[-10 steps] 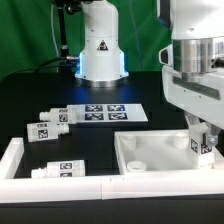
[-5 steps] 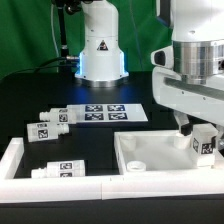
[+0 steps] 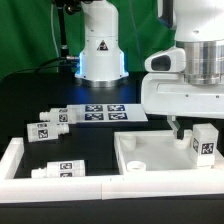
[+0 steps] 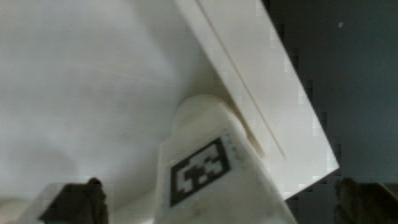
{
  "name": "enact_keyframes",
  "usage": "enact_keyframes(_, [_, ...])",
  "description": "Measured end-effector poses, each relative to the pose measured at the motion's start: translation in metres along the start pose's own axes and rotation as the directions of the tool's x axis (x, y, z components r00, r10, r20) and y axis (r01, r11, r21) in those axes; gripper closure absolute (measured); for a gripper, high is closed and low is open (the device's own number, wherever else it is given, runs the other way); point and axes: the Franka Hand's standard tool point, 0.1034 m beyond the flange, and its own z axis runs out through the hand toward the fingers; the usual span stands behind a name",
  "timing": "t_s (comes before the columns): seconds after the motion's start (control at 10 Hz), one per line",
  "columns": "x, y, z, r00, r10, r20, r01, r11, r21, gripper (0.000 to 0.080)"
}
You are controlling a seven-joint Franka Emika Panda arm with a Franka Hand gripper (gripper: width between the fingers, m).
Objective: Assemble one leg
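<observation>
A white leg (image 3: 206,143) with a black-and-white tag stands upright at the corner of the large white panel (image 3: 148,156) on the exterior view's right. My gripper (image 3: 192,124) hangs just above it, one dark finger (image 3: 178,127) showing beside the leg. In the wrist view the leg (image 4: 217,165) sits between my gripper's (image 4: 221,205) two dark fingertips (image 4: 80,200), with gaps on both sides. The jaws are spread wide and hold nothing.
Three more legs lie on the black table at the exterior view's left (image 3: 42,128), (image 3: 63,116), (image 3: 60,169). The marker board (image 3: 103,112) lies behind the panel. A white raised fence (image 3: 14,158) runs along the front and left. The robot base (image 3: 100,50) stands at the back.
My gripper has let go of the leg and opened. The leg stays upright on the panel's corner.
</observation>
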Motion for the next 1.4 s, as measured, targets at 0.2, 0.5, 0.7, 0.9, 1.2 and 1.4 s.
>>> enact_keyframes(0.2, [0.0060,0.0008,-0.0009,0.909,-0.417,0.000,0.417,0.908,-0.036,0.0151])
enact_keyframes(0.5, [0.0095,0.0025,0.0024,0.900,-0.435,0.012,0.435,0.900,-0.034,0.0238])
enact_keyframes(0.7, [0.0095,0.0028,0.0026,0.929,-0.371,0.010,0.371,0.928,-0.033,0.0417])
enact_keyframes(0.9, [0.0092,0.0029,0.0030,0.971,-0.237,0.006,0.237,0.971,-0.034,0.0514])
enact_keyframes(1.2, [0.0048,0.0003,0.0051,0.989,0.145,-0.006,-0.145,0.988,-0.049,0.0514])
enact_keyframes(1.4, [0.0054,0.0008,0.0054,0.856,0.517,0.000,-0.517,0.855,-0.049,0.0514])
